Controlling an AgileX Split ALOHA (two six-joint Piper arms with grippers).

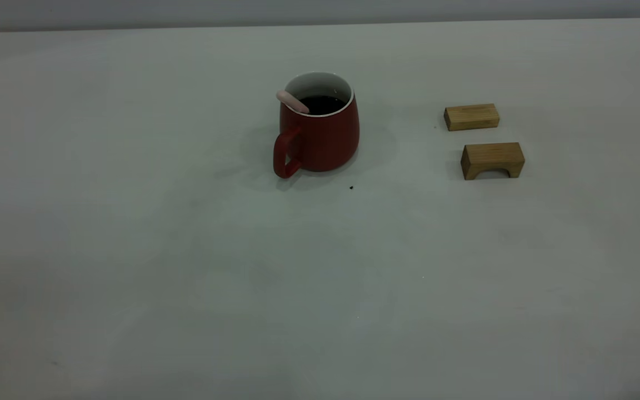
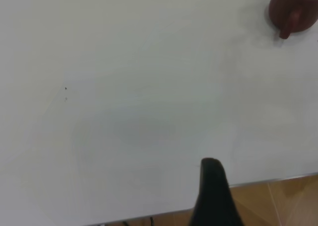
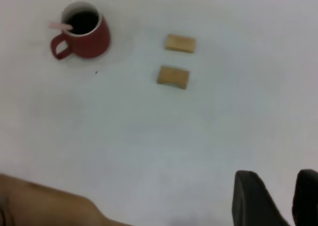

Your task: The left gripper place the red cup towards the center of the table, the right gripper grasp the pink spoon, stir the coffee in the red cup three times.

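The red cup (image 1: 320, 130) stands upright near the middle of the bench (image 1: 186, 266), its loop handle turned toward the exterior camera and a little to that view's left. Dark coffee (image 1: 323, 104) fills it partway. The pink spoon (image 1: 293, 102) leans inside the cup, its pale handle resting on the rim above the loop handle, its bowl hidden under the liquid.

Neither arm shows in the exterior view. In the left wrist view only one dark finger (image 2: 214, 196) of the left claw (image 2: 214, 186) shows, over the bench's edge, so I cannot tell whether it is spread or pressed together. The cup (image 2: 293, 12) lies well apart from it, far across bare bench.

In the right wrist view the right claw (image 3: 278, 196) is partly closed, two dark fingers (image 3: 253, 198) with a gap between them. The cup (image 3: 84, 35) with the spoon (image 3: 60, 25) lies well apart from this claw, and two tan wooden blocks (image 3: 174, 77) lie between, nearer the cup than the claw. One of the blocks (image 1: 492, 160) has an arched underside, the other (image 1: 471, 116) is a plain bar. A tiny dark speck (image 1: 351, 188) lies on the bench just beside the cup's base.
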